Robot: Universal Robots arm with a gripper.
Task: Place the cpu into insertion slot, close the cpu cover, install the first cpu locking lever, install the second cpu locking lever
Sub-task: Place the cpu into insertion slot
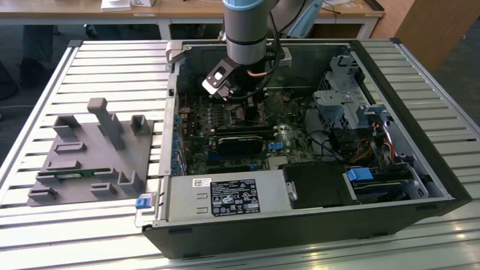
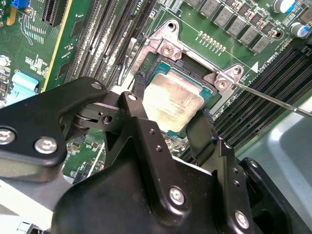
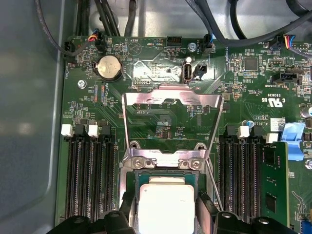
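The gripper (image 2: pixel 168 113) holds its black jointed fingers (image 2: pixel 140 100) open at opposite edges of the cpu (image 2: pixel 171 100). This matte silvery square sits in the dark-rimmed insertion slot (image 2: pixel 190 73) on the green motherboard (image 3: pixel 161 126). The cpu cover (image 3: pixel 170 99), a thin shiny frame, stands raised beside it.

Exterior view high — both wrist views near cpu (image 2: pixel 171 100) (image 3: pixel 165 205).

Bright amb. light, glare on cpu (image 3: pixel 165 207)
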